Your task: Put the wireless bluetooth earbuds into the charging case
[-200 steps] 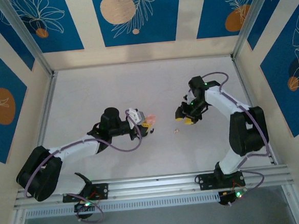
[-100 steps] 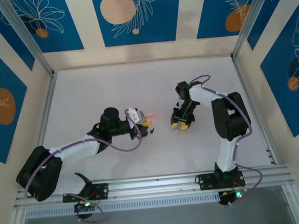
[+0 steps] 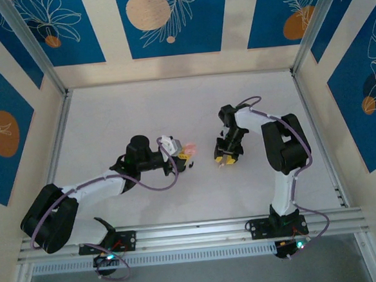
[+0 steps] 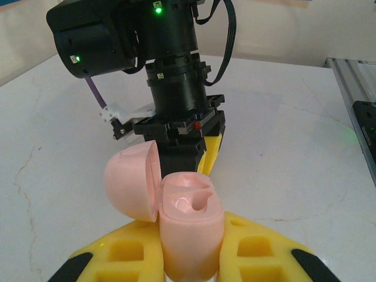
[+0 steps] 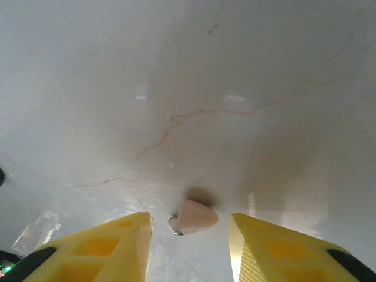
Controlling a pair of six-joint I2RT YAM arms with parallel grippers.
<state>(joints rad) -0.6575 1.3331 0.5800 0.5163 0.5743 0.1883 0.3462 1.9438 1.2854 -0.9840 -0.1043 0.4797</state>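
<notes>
From above: left gripper near the middle of the white marble-look table, closed on a small pale pink plastic charging case. Right gripper just beside it, tips down at the tabletop, the two grippers close but apart. From the left wrist: yellow fingers clamped tight on both sides of the case body, held upright, rounded lid swung open to one side, moulded recesses showing in its top; directly beyond, black wrist and yellow fingers of the right gripper pointing down at the table. From the right wrist: jaws partly open, a tiny pale pink earbud lying on the table between the two fingers, a visible gap on each side, touched by neither.
</notes>
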